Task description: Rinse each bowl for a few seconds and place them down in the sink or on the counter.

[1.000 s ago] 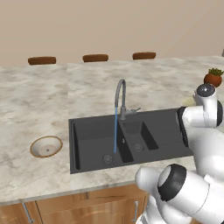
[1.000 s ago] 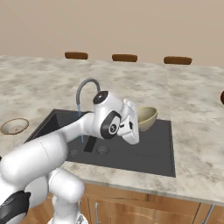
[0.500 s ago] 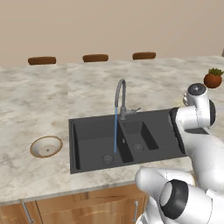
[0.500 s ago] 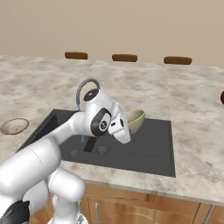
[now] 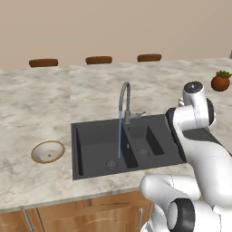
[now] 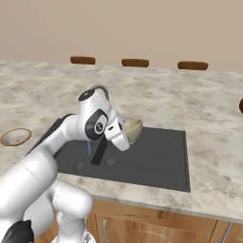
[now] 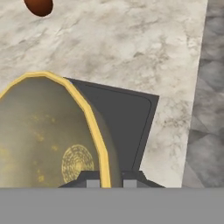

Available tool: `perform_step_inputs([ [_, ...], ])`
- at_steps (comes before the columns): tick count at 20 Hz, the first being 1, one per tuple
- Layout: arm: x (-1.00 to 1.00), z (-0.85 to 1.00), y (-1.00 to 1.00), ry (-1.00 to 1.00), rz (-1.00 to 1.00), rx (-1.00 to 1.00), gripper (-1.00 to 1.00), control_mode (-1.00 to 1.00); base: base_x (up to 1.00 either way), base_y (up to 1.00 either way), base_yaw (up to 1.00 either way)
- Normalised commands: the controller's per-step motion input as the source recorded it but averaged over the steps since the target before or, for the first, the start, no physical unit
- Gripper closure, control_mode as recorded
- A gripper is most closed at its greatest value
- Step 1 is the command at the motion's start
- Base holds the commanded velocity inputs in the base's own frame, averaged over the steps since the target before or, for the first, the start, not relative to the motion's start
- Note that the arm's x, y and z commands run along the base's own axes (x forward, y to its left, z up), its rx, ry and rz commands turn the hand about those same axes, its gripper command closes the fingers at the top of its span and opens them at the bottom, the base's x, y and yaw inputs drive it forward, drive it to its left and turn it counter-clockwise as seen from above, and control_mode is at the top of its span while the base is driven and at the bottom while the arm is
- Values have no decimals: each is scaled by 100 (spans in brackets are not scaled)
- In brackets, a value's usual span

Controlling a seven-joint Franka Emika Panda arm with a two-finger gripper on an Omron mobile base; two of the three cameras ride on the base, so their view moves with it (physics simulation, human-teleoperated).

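In the left base view water runs from the tap (image 5: pixel 123 97) into the sink (image 5: pixel 97 147) with a shallow bowl (image 5: pixel 47 152) at 9 o'clock on the counter (image 5: pixel 36 108), in the right base view the gripper (image 6: pixel 127 137) carries the olive bowl (image 6: pixel 132 130) tilted over the drainboard, and in the hand view the fingertips (image 7: pixel 92 180) pinch its rim at 6 o'clock.

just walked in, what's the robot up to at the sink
The arm holds the olive bowl by its rim in its claw, over the sink's drainboard end, away from the tap. Water runs into the large basin. The brown-rimmed bowl sits on the counter, apart from the sink.
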Motion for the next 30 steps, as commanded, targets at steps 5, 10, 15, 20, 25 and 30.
perform_step_inputs([
  [5,-1,-1,48,0,8,0,100,-100,0,0,0],
  [10,0,-7,43,0,8,0,100,-100,0,0,0],
  [15,0,-8,32,0,8,0,100,-100,0,0,0],
  [20,0,-4,31,0,7,1,100,-100,0,0,0],
  [25,0,-2,34,0,6,1,100,-100,0,0,0],
  [30,9,-9,28,0,5,5,100,-100,0,0,0],
])
